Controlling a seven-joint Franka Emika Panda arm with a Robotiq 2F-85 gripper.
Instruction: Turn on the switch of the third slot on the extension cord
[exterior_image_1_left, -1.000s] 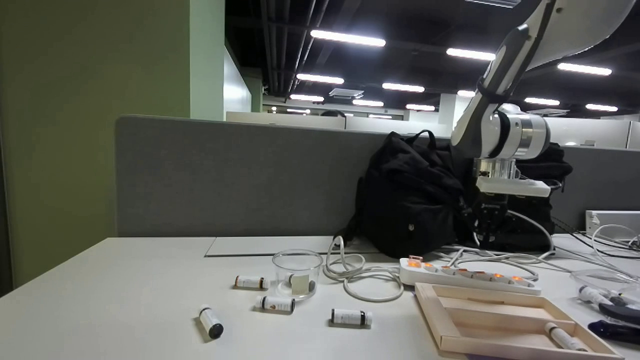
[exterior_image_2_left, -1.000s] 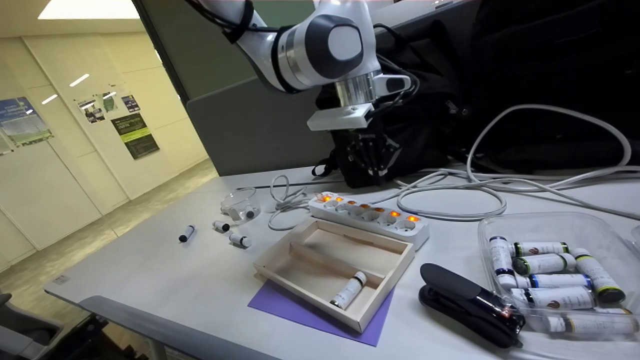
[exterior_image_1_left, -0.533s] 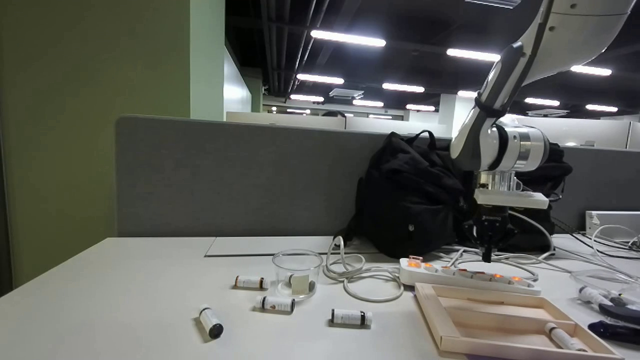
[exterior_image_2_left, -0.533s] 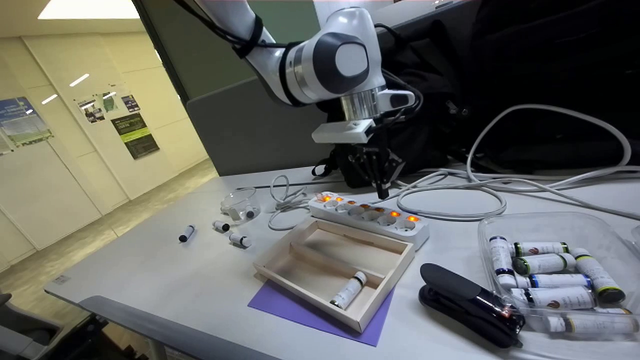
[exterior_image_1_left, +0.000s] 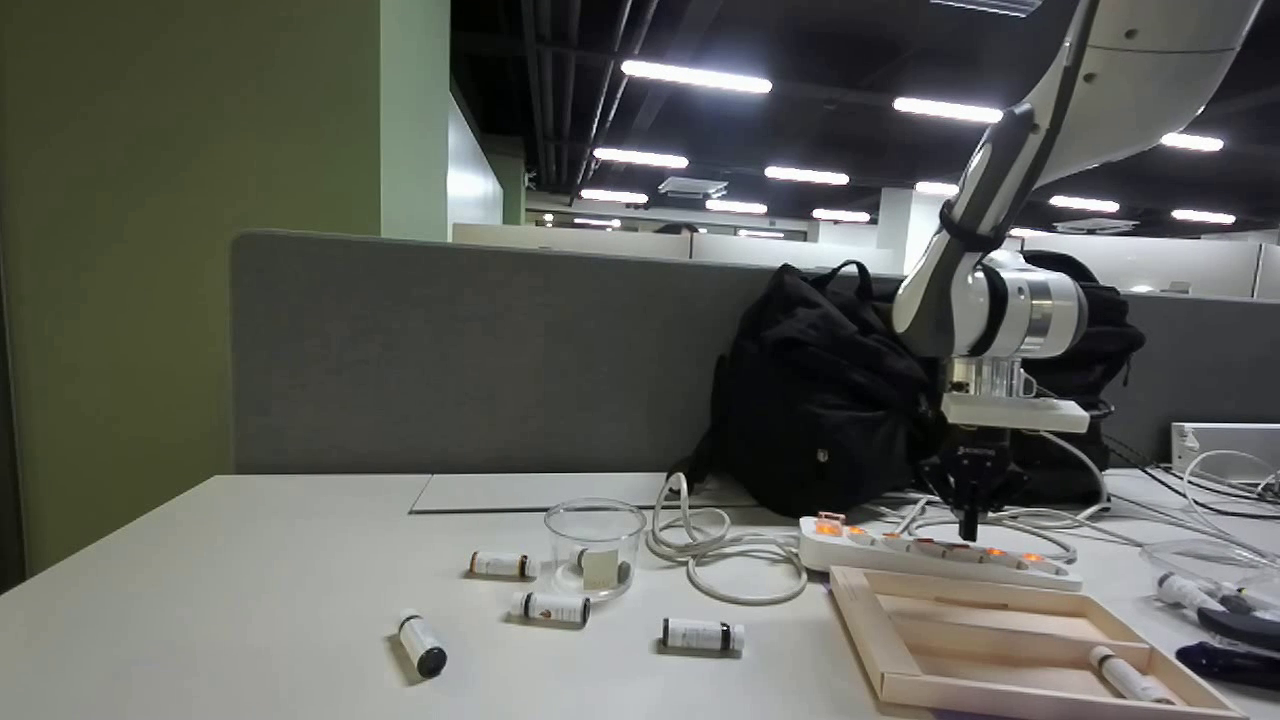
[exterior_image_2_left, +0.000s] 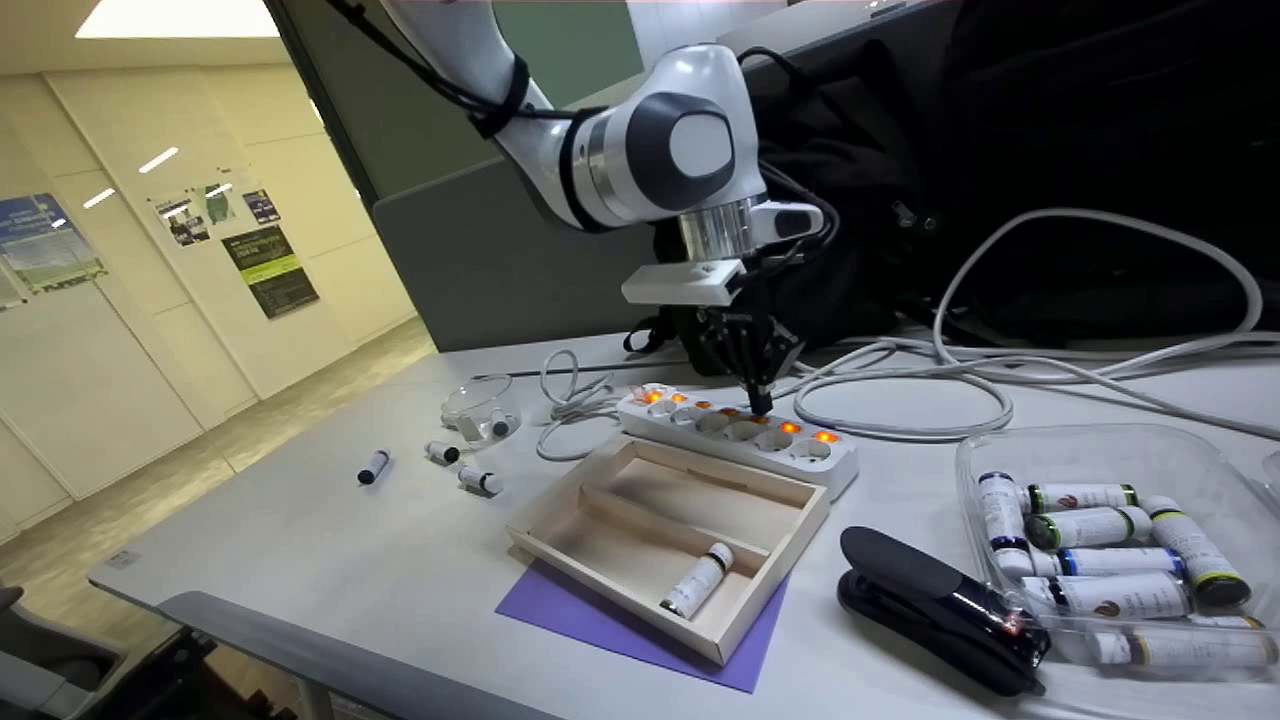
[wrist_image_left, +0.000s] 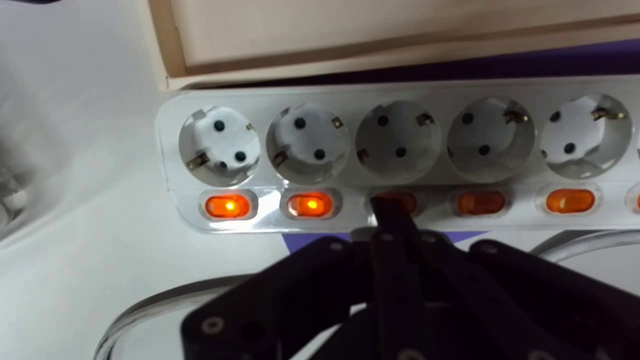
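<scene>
The extension cord (wrist_image_left: 350, 182) is a long white power strip with round sockets and a row of reddish-orange switches, seen in both exterior views (exterior_image_1_left: 940, 566) (exterior_image_2_left: 843, 468). In the wrist view, the two leftmost switches (wrist_image_left: 227, 205) (wrist_image_left: 310, 204) glow. The third switch from the left (wrist_image_left: 410, 202) is dark and partly hidden behind my fingertips. The fourth switch (wrist_image_left: 481, 202) is dim too. My gripper (wrist_image_left: 395, 206) is shut and empty, fingers pointing down at that third switch; it shows in both exterior views (exterior_image_1_left: 968, 532) (exterior_image_2_left: 761, 405). I cannot tell whether the tips touch the switch.
A pale wooden frame (exterior_image_2_left: 600, 505) on a purple sheet (exterior_image_2_left: 560, 610) lies along the strip. White cables (exterior_image_2_left: 900, 432) loop behind it, before black backpacks (exterior_image_1_left: 820, 400). A stapler (exterior_image_2_left: 930, 610), a bottle container (exterior_image_2_left: 1080, 445) and a clear cup (exterior_image_1_left: 597, 510) stand nearby.
My gripper has come down from a little above the strip to the switch row. The strip, wooden frame and bottles have not moved.
</scene>
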